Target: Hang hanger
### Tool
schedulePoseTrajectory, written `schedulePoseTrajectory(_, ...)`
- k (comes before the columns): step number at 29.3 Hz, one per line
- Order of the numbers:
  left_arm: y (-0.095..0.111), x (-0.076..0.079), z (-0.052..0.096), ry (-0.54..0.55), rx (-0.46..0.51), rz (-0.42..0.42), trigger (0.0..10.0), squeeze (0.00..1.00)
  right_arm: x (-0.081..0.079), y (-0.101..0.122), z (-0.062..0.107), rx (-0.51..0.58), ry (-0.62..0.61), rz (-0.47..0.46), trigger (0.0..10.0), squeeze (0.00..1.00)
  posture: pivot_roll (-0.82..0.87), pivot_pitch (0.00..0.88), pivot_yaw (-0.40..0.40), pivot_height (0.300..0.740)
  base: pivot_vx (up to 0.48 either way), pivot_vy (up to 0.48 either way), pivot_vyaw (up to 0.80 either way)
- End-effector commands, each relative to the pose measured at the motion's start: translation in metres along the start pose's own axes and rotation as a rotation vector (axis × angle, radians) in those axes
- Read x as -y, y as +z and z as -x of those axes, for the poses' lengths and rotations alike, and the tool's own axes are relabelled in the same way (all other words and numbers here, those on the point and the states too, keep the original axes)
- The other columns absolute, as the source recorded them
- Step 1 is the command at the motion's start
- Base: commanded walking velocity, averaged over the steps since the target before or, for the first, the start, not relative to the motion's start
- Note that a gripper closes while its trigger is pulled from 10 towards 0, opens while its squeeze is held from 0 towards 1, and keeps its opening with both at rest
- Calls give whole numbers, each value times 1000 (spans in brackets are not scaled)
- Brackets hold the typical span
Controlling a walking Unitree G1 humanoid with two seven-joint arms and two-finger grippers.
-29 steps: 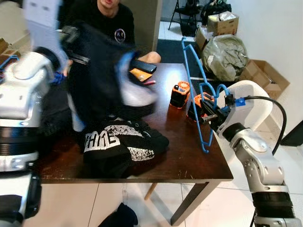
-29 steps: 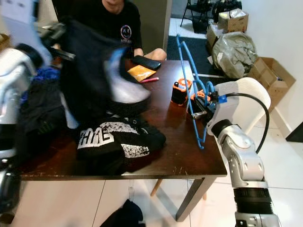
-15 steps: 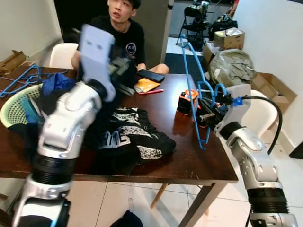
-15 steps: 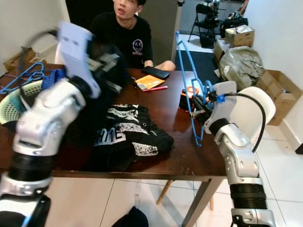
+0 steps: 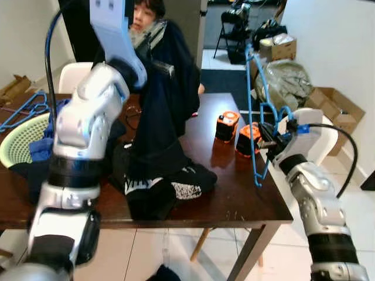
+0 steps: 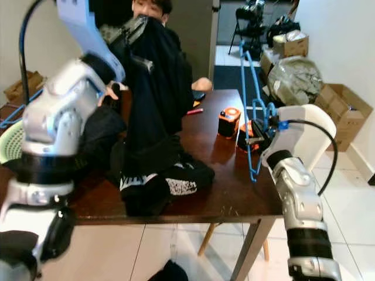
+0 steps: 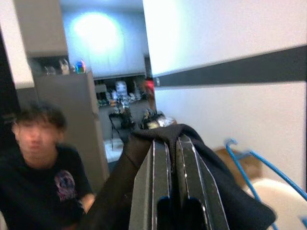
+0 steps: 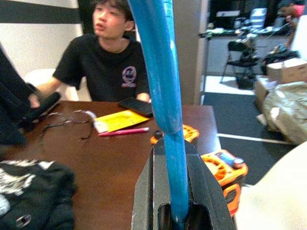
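The left gripper (image 6: 136, 26) pinches a dark garment (image 6: 158, 88) high above the table (image 6: 225, 196); the right gripper (image 5: 268, 137) clamps the blue hanger (image 5: 253, 105) upright (near the table's right edge). The garment looks ready for dressing; next, I'd guess, the hanger must slide into its neck.

dark wooden table (image 5: 234, 202), black printed clothes (image 5: 167, 184), two orange tape measures (image 5: 225, 126), green basket (image 5: 17, 140), pink pen (image 8: 123, 131)

A bright blue hanger (image 5: 253, 111) is standing out at the right of the frame against the dark brown desk (image 5: 234, 199). At centre, a black garment (image 5: 167, 111) is hanging, and below it black clothing with a white print (image 5: 170, 187) is lying. Two orange-and-black tape measures (image 5: 225, 127) are showing beside the hanger, and a pale green basket (image 5: 14, 140) is showing at far left.
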State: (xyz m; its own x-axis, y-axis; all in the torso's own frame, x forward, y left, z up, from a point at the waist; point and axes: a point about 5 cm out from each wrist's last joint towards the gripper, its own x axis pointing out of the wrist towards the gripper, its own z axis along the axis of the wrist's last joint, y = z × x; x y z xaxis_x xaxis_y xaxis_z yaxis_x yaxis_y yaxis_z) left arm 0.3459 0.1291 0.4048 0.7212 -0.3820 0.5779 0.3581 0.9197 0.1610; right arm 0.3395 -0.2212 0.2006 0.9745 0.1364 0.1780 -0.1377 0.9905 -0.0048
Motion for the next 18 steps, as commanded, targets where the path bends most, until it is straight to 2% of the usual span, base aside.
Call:
schedulePoseTrajectory(1,16,-10,-4,23,68,-54,0,0,3,1,-2,13,-28,7,10000,0,-6,0,22,740,0,0,0)
schedulePoseTrajectory(3,26,-27,-11,102,86,-175,0,0,4,1,0,19,-43,9,10000,0,-12,0,34,740,0,0,0)
schedulePoseTrajectory(4,26,-27,-11,102,86,-175,0,0,4,1,0,19,-43,9,10000,0,-12,0,34,740,0,0,0)
schedulePoseTrajectory(5,28,-33,-12,132,89,-216,0,0,4,1,1,22,-46,9,10000,0,-12,0,34,740,0,0,0)
schedulePoseTrajectory(6,20,-34,-9,150,66,-251,0,0,4,0,3,22,-46,5,10000,0,-18,0,39,740,0,0,0)
schedulePoseTrajectory(7,20,-34,-9,150,66,-251,0,0,4,0,3,22,-46,5,10000,0,-18,0,39,740,0,0,0)
schedulePoseTrajectory(8,9,-31,-4,142,37,-254,0,0,4,-1,6,21,-43,3,10000,0,-20,0,39,740,0,0,0)
schedulePoseTrajectory(9,9,-31,-4,142,37,-254,0,0,4,-1,6,21,-43,3,10000,0,-20,0,39,740,0,0,0)
schedulePoseTrajectory(10,-7,-24,3,119,-7,-242,0,0,3,-2,8,16,-35,1,10000,0,-23,0,39,740,0,0,0)
schedulePoseTrajectory(11,-7,-24,3,119,-7,-242,0,0,3,-2,8,16,-35,1,10000,0,-23,0,39,740,0,0,0)
schedulePoseTrajectory(12,-29,-12,14,82,-69,-224,0,0,2,-3,11,12,-21,0,10000,0,-25,0,38,740,0,0,0)
schedulePoseTrajectory(13,-61,4,33,43,-163,-183,0,0,1,-4,13,7,-2,-1,10000,0,-23,0,33,740,0,0,0)
schedulePoseTrajectory(14,-99,23,59,8,-283,-135,0,0,-2,-5,15,2,25,-3,10000,0,-19,0,29,740,0,0,0)
schedulePoseTrajectory(15,-99,23,59,8,-283,-135,0,0,-2,-5,15,2,25,-3,10000,0,-19,0,29,740,0,0,0)
schedulePoseTrajectory(17,-145,49,100,-34,-443,-64,0,0,-4,-7,17,-9,57,0,10000,0,-19,0,23,740,0,0,0)
schedulePoseTrajectory(18,-145,49,100,-34,-443,-64,0,0,-4,-7,17,-9,57,0,10000,0,-19,0,23,740,0,0,0)
